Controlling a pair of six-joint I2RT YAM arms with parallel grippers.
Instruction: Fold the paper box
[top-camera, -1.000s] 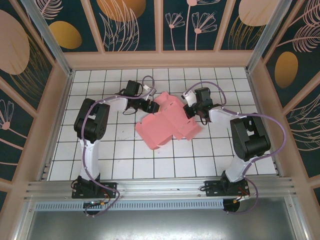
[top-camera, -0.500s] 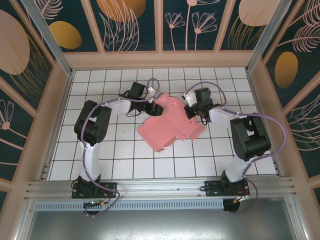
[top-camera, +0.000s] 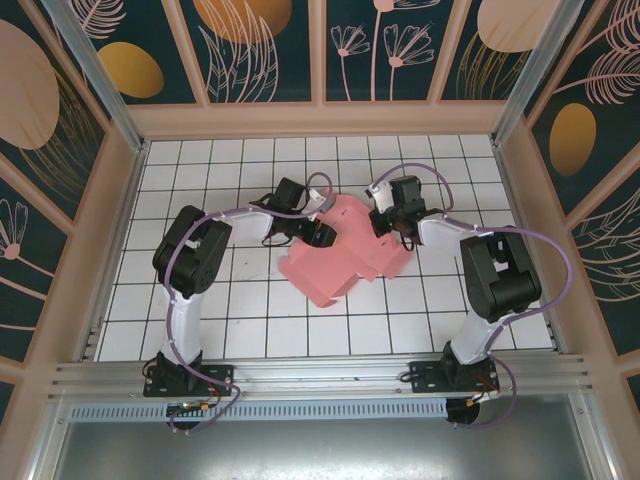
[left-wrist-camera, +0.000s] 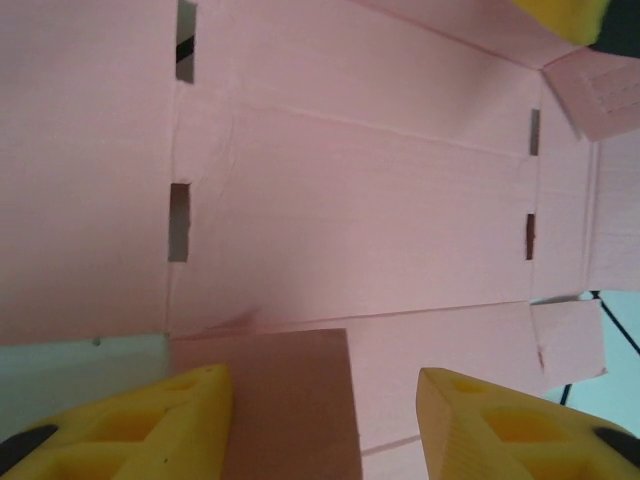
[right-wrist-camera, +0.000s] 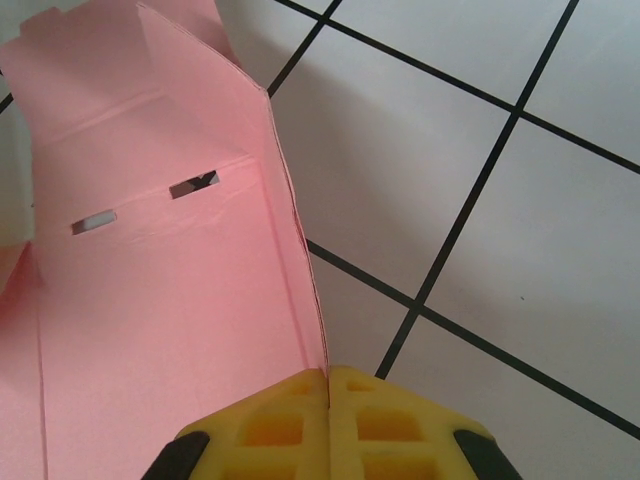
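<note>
Box (top-camera: 338, 262) lay as a partly folded pink card sheet near the centre of the white tiled tabletop (top-camera: 200, 300), between the two arms. Left pincer (top-camera: 320, 234) sat over the sheet's left edge. In the left wrist view the left pincer (left-wrist-camera: 322, 385) was open, its yellow fingers (left-wrist-camera: 160, 420) spread wide apart, with a darker, shaded flap (left-wrist-camera: 285, 430) of the box (left-wrist-camera: 350, 200) lying between them. Whether either finger touched that flap could not be determined. Narrow slots (left-wrist-camera: 179, 220) were cut along the creases of the sheet. Right pincer (top-camera: 386, 222) sat at the far right part of the sheet. In the right wrist view the right pincer (right-wrist-camera: 328, 385) was closed, its two yellow pads (right-wrist-camera: 270, 420) pressed together on the edge of a raised side panel of the box (right-wrist-camera: 150, 300). That panel stood up from the tabletop (right-wrist-camera: 500, 250), and two slots (right-wrist-camera: 195, 184) showed in the card beside it.
</note>
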